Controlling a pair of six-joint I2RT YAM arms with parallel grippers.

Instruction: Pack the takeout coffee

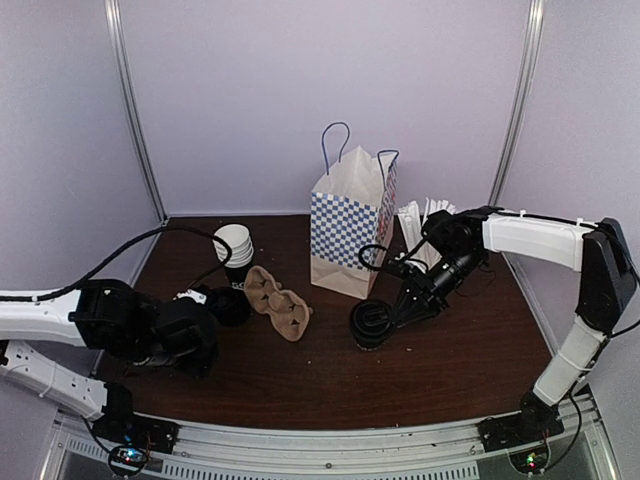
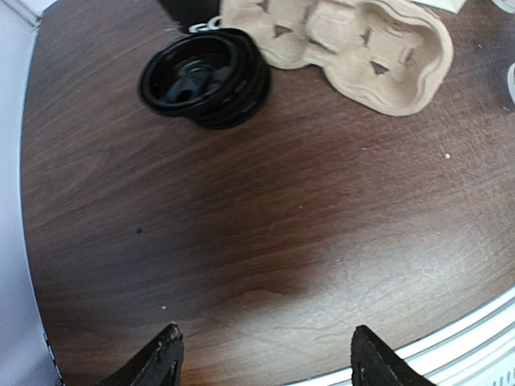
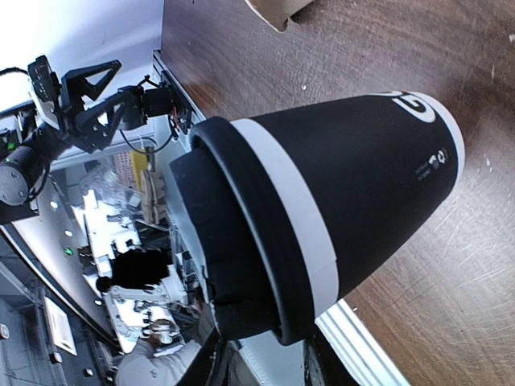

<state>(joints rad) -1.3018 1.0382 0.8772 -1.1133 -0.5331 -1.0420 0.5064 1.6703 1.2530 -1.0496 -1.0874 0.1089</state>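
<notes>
The takeout coffee (image 1: 372, 325) is a black paper cup with pale print and a black lid, in front of the checkered bag (image 1: 352, 225). My right gripper (image 1: 398, 312) grips it at the lid end. In the right wrist view the cup (image 3: 354, 185) fills the frame, and my right gripper (image 3: 261, 362) has a finger on each side of the lid rim. I cannot tell whether the cup's base rests on the table. My left gripper (image 1: 200, 345) is open and empty above the table's near left; its fingertips (image 2: 165, 354) are wide apart.
A pulp cup carrier (image 1: 280, 300) lies at centre left, also in the left wrist view (image 2: 362, 48). A stack of black lids (image 2: 205, 76) lies beside it. Lidless black cups (image 1: 235, 250) stand behind. A white cup of sticks (image 1: 415, 225) stands right of the bag.
</notes>
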